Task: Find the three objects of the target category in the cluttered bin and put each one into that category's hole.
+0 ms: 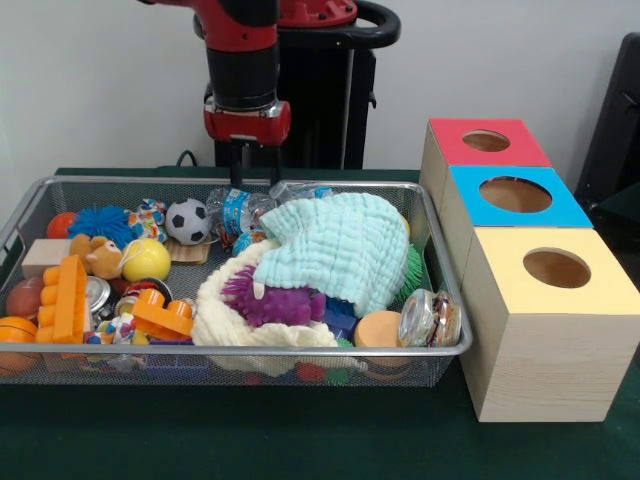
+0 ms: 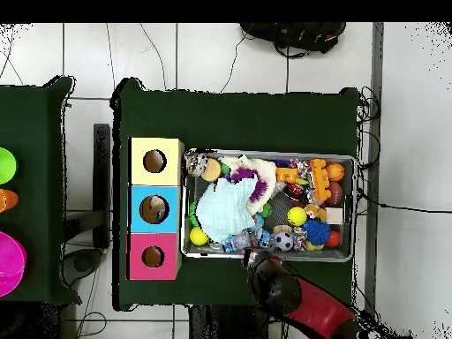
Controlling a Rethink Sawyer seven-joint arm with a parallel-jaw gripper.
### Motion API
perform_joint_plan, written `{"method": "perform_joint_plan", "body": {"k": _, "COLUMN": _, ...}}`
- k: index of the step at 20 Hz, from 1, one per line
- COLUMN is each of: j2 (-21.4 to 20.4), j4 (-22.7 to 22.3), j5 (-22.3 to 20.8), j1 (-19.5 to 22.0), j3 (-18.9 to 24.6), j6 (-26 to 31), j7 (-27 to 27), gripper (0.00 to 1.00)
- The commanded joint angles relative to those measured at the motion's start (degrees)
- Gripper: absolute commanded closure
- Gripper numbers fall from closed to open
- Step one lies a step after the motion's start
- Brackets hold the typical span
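Green tabletop is seen w/ mesh bin [image 1: 440,352] crammed w/ toys under gripper [image 1: 244,180], fingers spread wide.

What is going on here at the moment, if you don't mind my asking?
A red robot arm hangs over the far edge of a wire bin crammed with toys, its pincer just above a plastic bottle and holding nothing. A pale blue cloth covers much of the pile. Beside the bin stand three wooden boxes with holes, topped red, blue and yellow. The blue box's hole seems to hold something already.
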State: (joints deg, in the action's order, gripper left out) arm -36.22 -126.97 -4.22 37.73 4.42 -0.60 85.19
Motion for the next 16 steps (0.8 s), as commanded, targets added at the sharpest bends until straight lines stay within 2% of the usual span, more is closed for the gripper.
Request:
{"method": "perform_joint_plan", "body": {"k": 1, "j2": -9.39, "j4": 0.48, "j5": 6.86, "j1": -6.40, "j3": 1.01, "j6": 17.50, "j7": 12.07, "gripper": 0.00}}
{"method": "perform_joint_plan", "body": {"k": 4, "j2": -14.29, "j4": 0.96, "j5": 8.54, "j1": -9.51, "j3": -1.09, "j6": 24.43, "j7": 13.18, "gripper": 0.00}}
{"method": "perform_joint_plan", "body": {"k": 6, "j2": -14.95, "j4": 1.60, "j5": 9.27, "j1": -9.84, "j3": -1.16, "j6": 26.85, "j7": 13.25, "gripper": 0.00}}
{"method": "perform_joint_plan", "body": {"k": 16, "j2": -11.80, "j4": 1.12, "j5": 12.25, "j1": -8.92, "j3": 0.42, "j6": 23.13, "j7": 12.37, "gripper": 0.00}}
